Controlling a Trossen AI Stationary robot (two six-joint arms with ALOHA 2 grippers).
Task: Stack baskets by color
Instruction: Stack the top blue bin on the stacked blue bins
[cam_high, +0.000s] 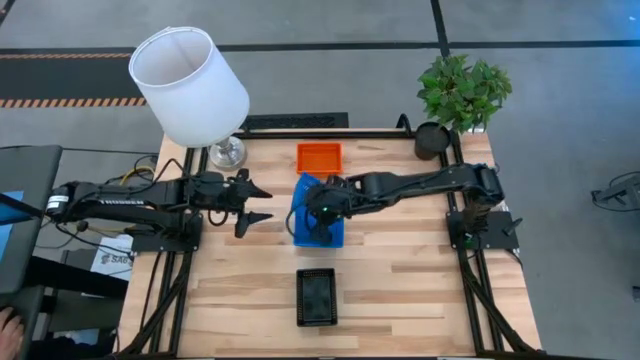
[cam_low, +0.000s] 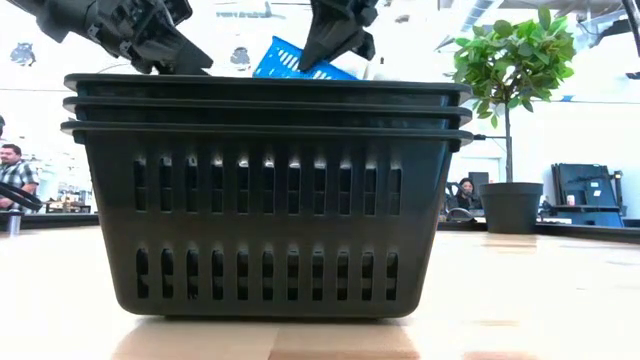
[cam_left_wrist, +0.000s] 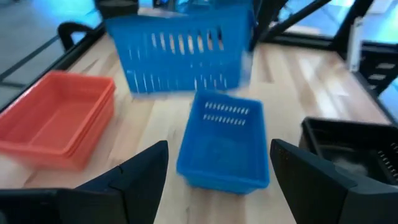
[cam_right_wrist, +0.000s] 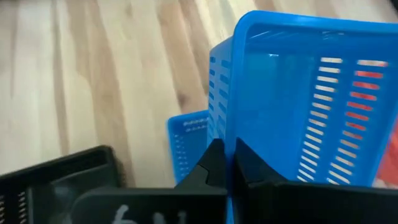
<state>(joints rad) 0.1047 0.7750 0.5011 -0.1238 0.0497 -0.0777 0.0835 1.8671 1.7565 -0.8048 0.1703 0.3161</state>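
Observation:
My right gripper (cam_high: 325, 207) is shut on a blue basket (cam_left_wrist: 183, 53) and holds it tilted above the middle of the table. A second blue basket (cam_left_wrist: 224, 143) lies on its bottom on the wood just below and beside it. A stack of red-orange baskets (cam_high: 319, 157) rests toward the far edge. A stack of three black baskets (cam_low: 265, 200) stands toward the near edge. My left gripper (cam_high: 255, 205) hovers open to the left of the blue baskets, pointing at them, with nothing between its fingers. My right gripper pinches one wall of the blue basket at its rim (cam_right_wrist: 231, 140) between its two fingers. They come slanting down from the table's right. The basket is lifted and tipped onto its side, its opening turned toward the gripper and a slotted wall (cam_left_wrist: 180, 43) facing my left arm.
A white lampshade (cam_high: 190, 85) on a metal foot stands at the far left corner. A potted plant (cam_high: 460, 95) stands at the far right corner. Bare wood lies left and right of the black stack. People sit in the room beyond the table.

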